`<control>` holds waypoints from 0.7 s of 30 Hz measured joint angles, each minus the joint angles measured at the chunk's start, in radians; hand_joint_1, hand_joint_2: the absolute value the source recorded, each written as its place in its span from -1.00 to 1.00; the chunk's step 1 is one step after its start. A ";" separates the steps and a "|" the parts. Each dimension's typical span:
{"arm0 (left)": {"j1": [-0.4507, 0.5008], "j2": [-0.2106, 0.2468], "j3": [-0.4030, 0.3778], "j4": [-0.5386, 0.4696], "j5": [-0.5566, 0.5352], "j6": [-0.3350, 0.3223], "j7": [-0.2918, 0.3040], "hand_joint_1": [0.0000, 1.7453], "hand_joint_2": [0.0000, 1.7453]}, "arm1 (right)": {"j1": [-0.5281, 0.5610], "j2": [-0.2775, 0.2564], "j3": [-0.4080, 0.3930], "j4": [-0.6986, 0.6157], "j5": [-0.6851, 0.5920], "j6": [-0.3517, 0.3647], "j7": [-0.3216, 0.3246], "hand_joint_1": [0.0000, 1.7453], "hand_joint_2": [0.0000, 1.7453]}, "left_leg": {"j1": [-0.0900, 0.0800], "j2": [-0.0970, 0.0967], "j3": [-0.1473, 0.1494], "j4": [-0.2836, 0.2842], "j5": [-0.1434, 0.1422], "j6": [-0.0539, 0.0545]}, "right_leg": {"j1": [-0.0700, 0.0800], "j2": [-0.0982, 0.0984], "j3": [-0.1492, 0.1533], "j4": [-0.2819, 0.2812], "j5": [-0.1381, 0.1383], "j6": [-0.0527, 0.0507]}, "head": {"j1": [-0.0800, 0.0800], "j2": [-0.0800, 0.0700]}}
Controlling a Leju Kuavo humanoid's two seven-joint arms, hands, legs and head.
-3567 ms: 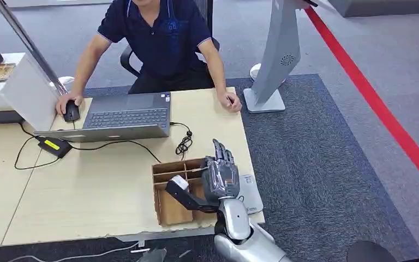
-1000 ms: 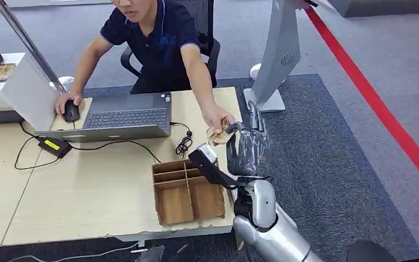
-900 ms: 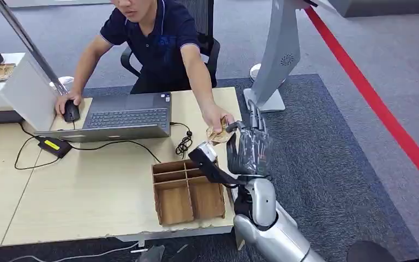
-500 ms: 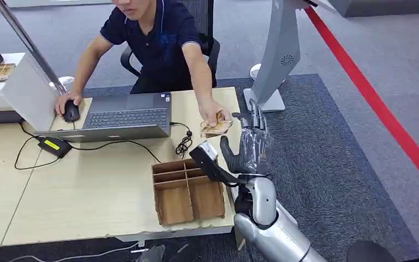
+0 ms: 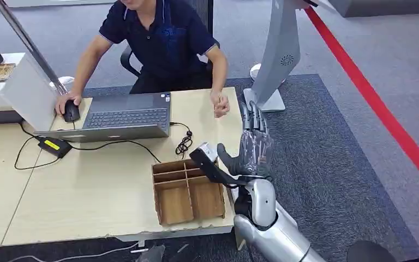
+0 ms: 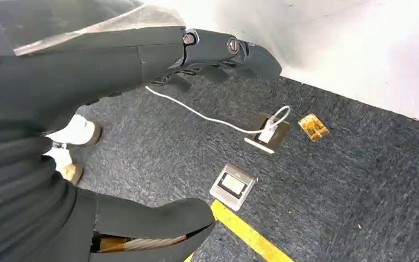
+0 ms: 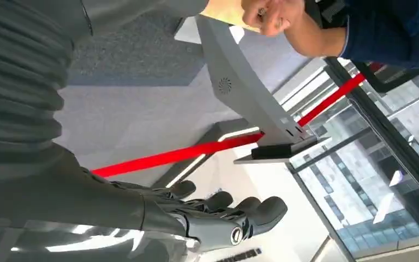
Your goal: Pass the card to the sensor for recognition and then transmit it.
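Note:
My right hand (image 5: 253,146) stands raised over the table's right edge, fingers straight up and spread, thumb out, with nothing in it. In the right wrist view its dark fingers (image 7: 226,217) lie apart and bare. The person's hand (image 5: 220,105) is curled into a fist at the far right of the table (image 5: 87,191); I cannot tell whether the card is inside it. That same fist (image 7: 264,12) shows in the right wrist view. My left hand (image 6: 142,71) hangs by the floor, its fingers (image 6: 223,52) stretched away from the thumb, holding nothing.
A wooden compartment box (image 5: 188,192) sits on the table just left of my right arm. Further back lie a laptop (image 5: 125,117), a mouse (image 5: 71,112) under the person's other hand, and a coiled cable (image 5: 184,143). A grey kiosk stand (image 5: 278,60) rises beyond the table's corner.
The person took the tan card from my right hand and drew their hand back toward their body. My right hand's fingers spread and the hand is now higher than before.

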 joint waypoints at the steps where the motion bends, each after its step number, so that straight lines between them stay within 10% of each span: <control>1: 0.000 0.000 0.001 0.000 0.000 0.000 0.000 -1.00 1.00 | 0.004 0.000 0.000 0.000 -0.002 -0.001 0.001 -1.00 1.00 | 0.000 0.000 0.000 0.000 0.000 0.000 | 0.000 0.000 0.000 0.000 0.000 0.000 | 0.000 0.000; 7: 0.003 0.000 0.014 0.000 0.004 0.004 0.006 -1.00 1.00 | 0.045 -0.003 -0.003 -0.013 -0.029 -0.020 0.008 -1.00 1.00 | 0.000 0.000 0.000 0.000 0.000 0.000 | 0.000 0.000 0.000 0.000 0.000 0.000 | 0.000 0.000; 8: 0.004 0.000 0.016 0.000 0.005 0.006 0.006 -1.00 1.00 | 0.053 -0.003 -0.004 -0.017 -0.034 -0.024 0.008 -1.00 -1.00 | 0.000 0.000 0.000 0.000 0.000 0.000 | 0.000 0.000 0.000 0.000 0.000 0.000 | 0.000 0.000; 10: 0.005 0.000 0.017 0.000 0.008 0.011 0.006 -1.00 1.00 | 0.070 -0.004 -0.010 -0.029 -0.040 -0.030 0.008 -1.00 -1.00 | 0.000 0.000 0.000 0.000 0.000 0.000 | 0.000 0.000 0.000 0.000 0.000 0.000 | 0.000 0.000; 11: 0.006 0.000 0.018 0.000 0.010 0.013 0.008 -1.00 1.00 | 0.077 -0.005 -0.011 -0.036 -0.040 -0.032 0.008 -1.00 1.00 | 0.000 0.000 0.000 0.000 0.000 0.000 | 0.000 0.000 0.000 0.000 0.000 0.000 | 0.000 0.000; 21: 0.019 0.003 0.042 0.000 0.036 0.037 0.015 -1.00 1.00 | 0.180 -0.010 -0.036 -0.146 -0.038 -0.057 0.008 -1.00 1.00 | 0.000 0.000 0.000 0.000 0.000 0.000 | 0.000 0.000 0.000 0.000 0.000 0.000 | 0.000 0.000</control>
